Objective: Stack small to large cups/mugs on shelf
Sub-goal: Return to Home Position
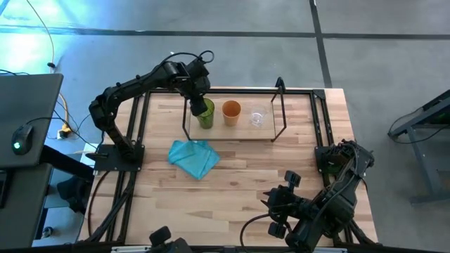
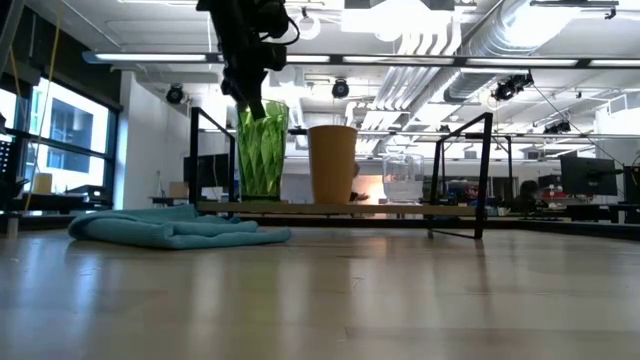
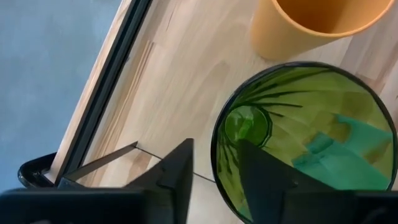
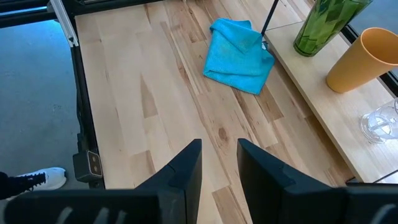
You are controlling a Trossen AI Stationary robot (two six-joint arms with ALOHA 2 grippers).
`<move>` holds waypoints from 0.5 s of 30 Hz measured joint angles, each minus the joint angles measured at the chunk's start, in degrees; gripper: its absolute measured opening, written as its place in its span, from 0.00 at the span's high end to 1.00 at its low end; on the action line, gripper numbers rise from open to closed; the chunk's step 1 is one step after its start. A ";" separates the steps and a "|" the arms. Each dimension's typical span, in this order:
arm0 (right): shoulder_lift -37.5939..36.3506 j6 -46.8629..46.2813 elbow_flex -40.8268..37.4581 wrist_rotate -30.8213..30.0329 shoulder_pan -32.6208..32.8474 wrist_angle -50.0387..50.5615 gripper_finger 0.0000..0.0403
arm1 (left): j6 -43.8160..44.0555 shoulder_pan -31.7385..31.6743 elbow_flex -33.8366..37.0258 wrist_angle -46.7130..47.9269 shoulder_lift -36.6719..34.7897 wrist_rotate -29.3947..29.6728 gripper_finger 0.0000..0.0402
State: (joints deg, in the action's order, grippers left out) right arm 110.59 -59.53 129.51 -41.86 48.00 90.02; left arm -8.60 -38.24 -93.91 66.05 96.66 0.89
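Shelf (image 1: 239, 133) at the far side holds green cup (image 1: 205, 114) left, orange cup (image 1: 231, 111) middle, clear cup (image 1: 258, 118) right; left end effector (image 3: 215, 149), fingers apart, sits over the green cup's rim, which looks light, stiff and slippery; right end effector (image 4: 219, 146) waits near, fingers apart.

teal cloth (image 1: 194, 158): crumpled on tabletop (image 1: 232, 204) | mouse (image 1: 21, 137): on dark side desk (image 1: 35, 95)

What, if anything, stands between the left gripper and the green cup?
Nothing visible does. The open left gripper sits at the rim of the green cup, one finger inside, one outside. The cup stands on the shelf beside the orange cup. The right gripper waits apart.
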 joint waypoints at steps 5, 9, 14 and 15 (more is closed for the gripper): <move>0.00 0.00 0.00 0.00 0.01 0.00 0.77 | 0.14 -0.02 -0.48 0.27 0.00 0.04 0.58; 0.00 0.00 0.00 0.00 0.01 0.00 0.77 | 0.32 -0.02 -3.48 0.61 0.00 -1.02 0.51; 0.00 0.19 0.00 0.01 0.00 0.00 0.77 | 0.13 -0.02 -10.37 3.88 0.00 -4.25 0.49; 0.00 0.63 0.00 0.01 0.00 0.00 0.77 | 0.02 -0.02 -12.15 4.89 0.00 -4.87 0.49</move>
State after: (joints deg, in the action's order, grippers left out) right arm 110.59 -58.89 129.51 -41.85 48.00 90.02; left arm -8.58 -38.26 -106.06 70.94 96.66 -3.98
